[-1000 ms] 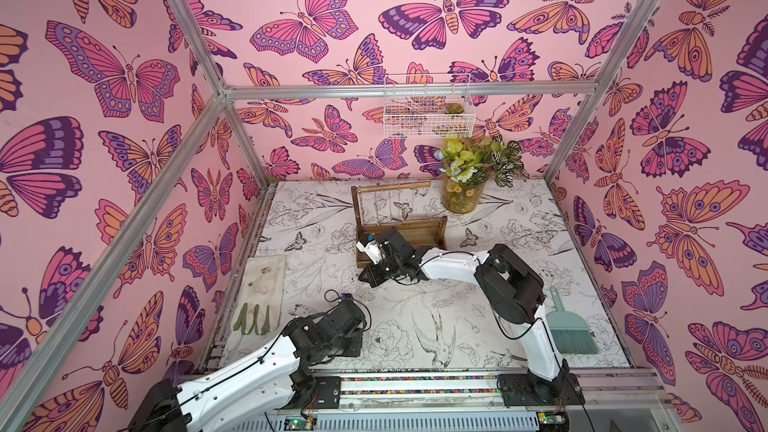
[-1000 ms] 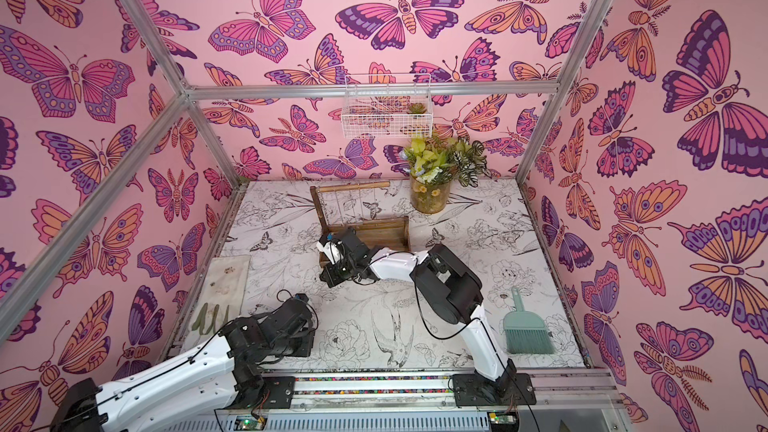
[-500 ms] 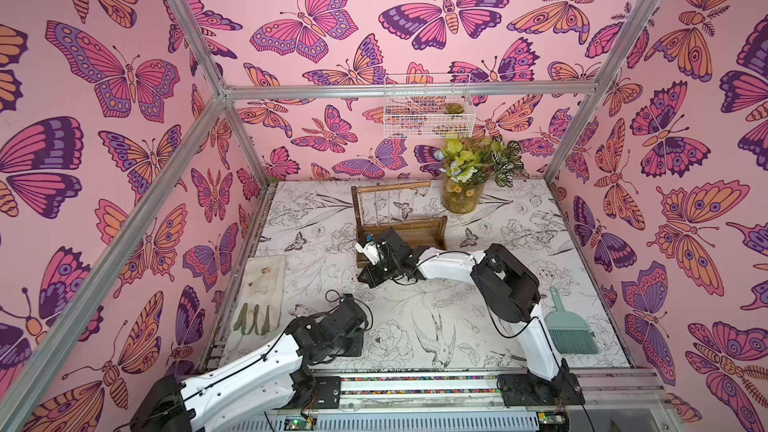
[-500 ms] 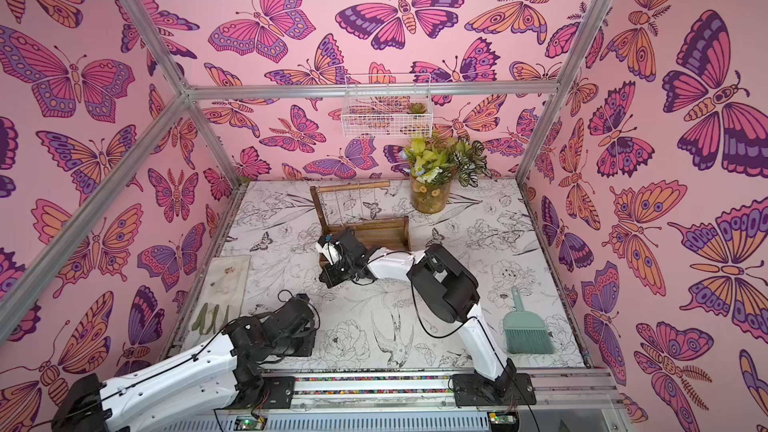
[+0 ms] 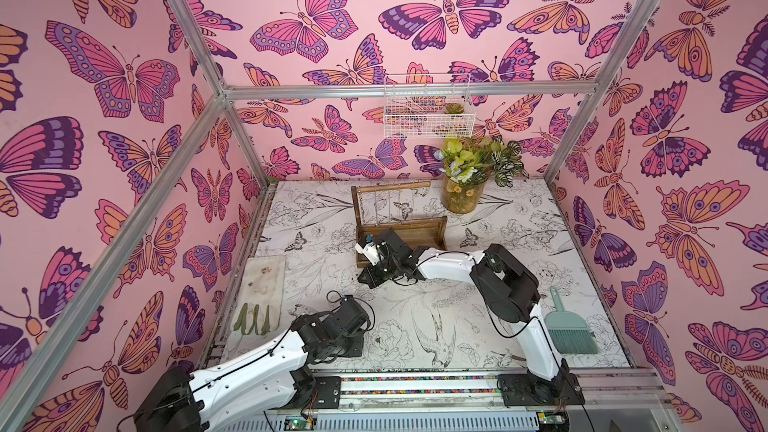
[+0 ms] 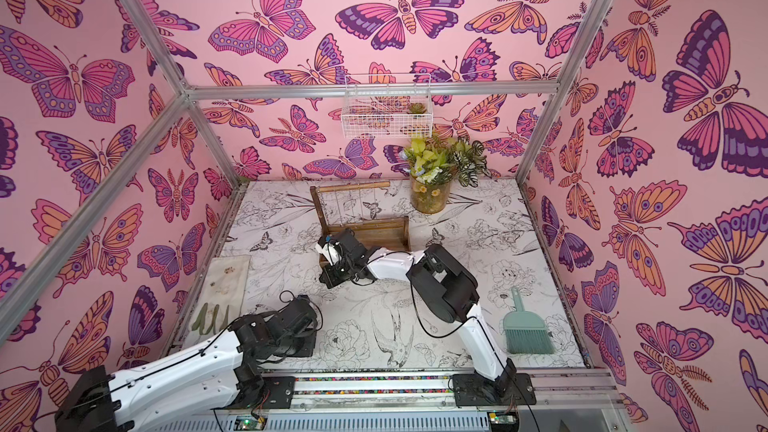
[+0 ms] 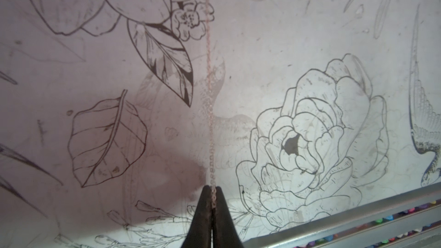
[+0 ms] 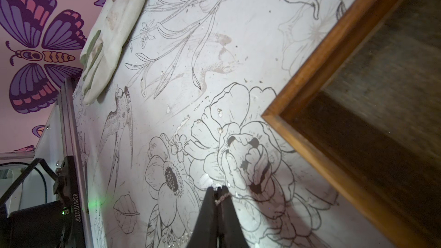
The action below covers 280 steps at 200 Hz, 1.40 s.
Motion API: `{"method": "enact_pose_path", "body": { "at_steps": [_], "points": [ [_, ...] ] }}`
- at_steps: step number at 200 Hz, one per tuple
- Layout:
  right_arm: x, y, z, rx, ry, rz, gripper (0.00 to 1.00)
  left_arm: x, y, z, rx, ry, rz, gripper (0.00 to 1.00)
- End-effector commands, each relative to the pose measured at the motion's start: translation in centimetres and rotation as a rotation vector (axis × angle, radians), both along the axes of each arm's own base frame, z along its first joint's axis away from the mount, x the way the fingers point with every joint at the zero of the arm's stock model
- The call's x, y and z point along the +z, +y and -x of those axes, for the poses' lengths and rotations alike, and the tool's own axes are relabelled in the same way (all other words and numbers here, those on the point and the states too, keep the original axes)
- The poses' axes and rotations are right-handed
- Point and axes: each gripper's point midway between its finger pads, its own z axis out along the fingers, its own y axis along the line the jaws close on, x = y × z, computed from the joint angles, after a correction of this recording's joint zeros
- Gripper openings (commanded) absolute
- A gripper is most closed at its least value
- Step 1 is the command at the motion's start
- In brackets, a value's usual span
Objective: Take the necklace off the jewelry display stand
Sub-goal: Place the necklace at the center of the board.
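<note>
Right arm [image 5: 449, 263] almost still; left pincer [image 7: 211, 188], right pincer [image 8: 217, 188] pinch necklace [image 7: 209, 91]; label [image 8: 76, 208] JG251018028.

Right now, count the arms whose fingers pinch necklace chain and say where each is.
2. Left fingers grip necklace chain near the front rail. Right fingers pinch necklace chain too, beside the jewelry display stand's tray corner.

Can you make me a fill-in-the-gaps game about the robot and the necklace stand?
The pink walls are covered in ____. The jewelry display stand is made of ____. The left hand is shut on the ____, a thin chain. The right hand is ____, not open.
Missing words: butterflies; wood; necklace; shut.
</note>
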Motion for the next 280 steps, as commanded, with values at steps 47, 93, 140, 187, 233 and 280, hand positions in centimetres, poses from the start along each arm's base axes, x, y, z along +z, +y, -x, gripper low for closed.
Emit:
{"method": "enact_pose_path", "body": {
  "at_steps": [47, 93, 140, 187, 233, 280],
  "points": [
    [-1.6, 0.0, 0.0, 0.003, 0.004, 0.029, 0.00, -0.8, 0.4, 0.3, 0.002, 0.022, -0.035, 0.08],
    [-2.7, -0.4, 0.1, -0.005, 0.018, 0.071, 0.01, -0.7, 0.3, 0.3, 0.000, 0.020, -0.028, 0.09],
    [-2.9, -0.6, -0.1, -0.012, 0.016, 0.088, 0.13, -0.8, 0.4, 0.4, -0.002, 0.021, -0.030, 0.11],
    [-2.6, -0.2, -0.5, -0.017, 0.015, 0.086, 0.30, -0.9, 0.4, 0.4, -0.001, 0.019, -0.030, 0.11],
    [-2.2, -0.3, -0.7, -0.026, 0.008, 0.094, 0.49, -0.8, 0.4, 0.4, -0.003, 0.016, -0.025, 0.13],
    [-1.5, -0.3, -0.4, -0.019, 0.022, 0.098, 0.64, -0.6, 0.3, 0.4, -0.007, 0.011, -0.015, 0.21]
  ]
}}
